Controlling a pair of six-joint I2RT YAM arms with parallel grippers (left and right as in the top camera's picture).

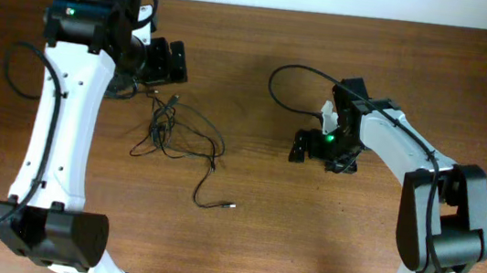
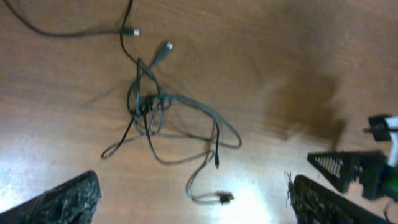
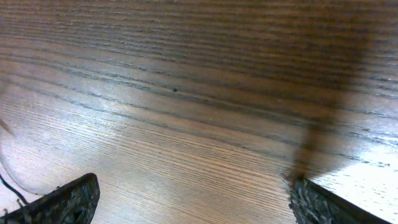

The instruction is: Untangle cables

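The cables lie as a loose knot of thin black cords on the wooden table, left of centre, with one strand trailing to a small plug end. In the left wrist view the knot sits mid-frame with plug ends above and below it. My left gripper is open and empty, above and behind the knot; its fingers show at the bottom corners of its wrist view. My right gripper is open and empty over bare wood to the right of the cables.
A thicker black wire loops from the right arm across the table. Another thick black wire hangs by the left arm. The right gripper shows at the right edge of the left wrist view.
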